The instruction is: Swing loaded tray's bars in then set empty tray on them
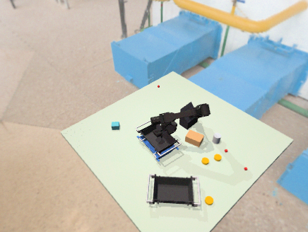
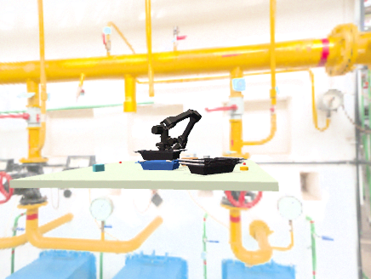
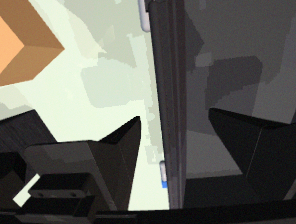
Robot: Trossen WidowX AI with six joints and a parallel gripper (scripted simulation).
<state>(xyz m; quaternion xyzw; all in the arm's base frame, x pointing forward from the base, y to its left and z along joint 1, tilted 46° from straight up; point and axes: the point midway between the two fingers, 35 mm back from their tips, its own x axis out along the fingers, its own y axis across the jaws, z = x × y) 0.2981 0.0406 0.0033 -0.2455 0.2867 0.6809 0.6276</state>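
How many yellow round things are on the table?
3. Two yellow discs lie side by side right of the stacked trays, one nearer the camera and one farther. The third lies beside the lone black tray. More could hide behind the arm.
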